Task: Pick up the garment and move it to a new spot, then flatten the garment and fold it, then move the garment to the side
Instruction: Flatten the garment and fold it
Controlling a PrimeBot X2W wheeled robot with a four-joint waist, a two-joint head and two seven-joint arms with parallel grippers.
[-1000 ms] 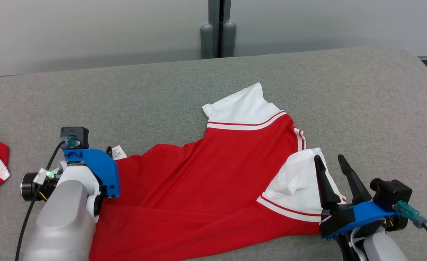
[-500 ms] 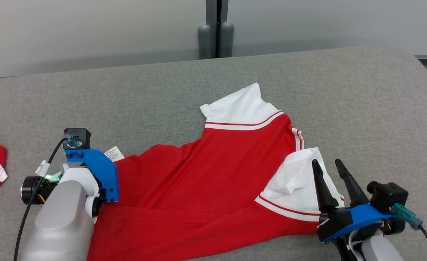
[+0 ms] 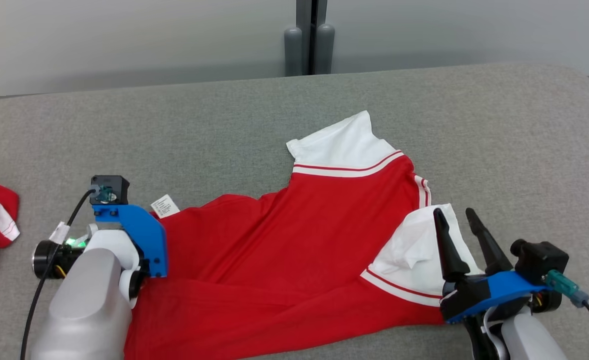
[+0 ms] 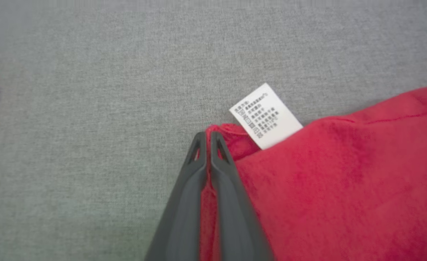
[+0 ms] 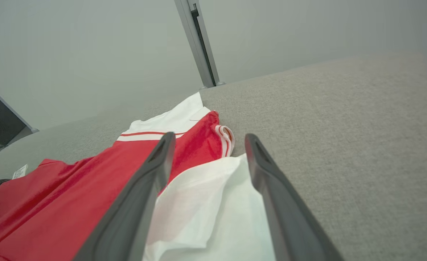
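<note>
Garment (image 3: 294,240) — red jersey with white sleeves, rumpled mid-way across the grey padded surface (image 3: 174,125). Left gripper (image 4: 206,136): jaws pressed together, pinching the red hem corner just beside the care label (image 4: 266,116). Right gripper (image 3: 453,212): jaws spread above the near white sleeve, holding nothing. Advice — secure that sleeve edge first, then lift both ends evenly.
</note>
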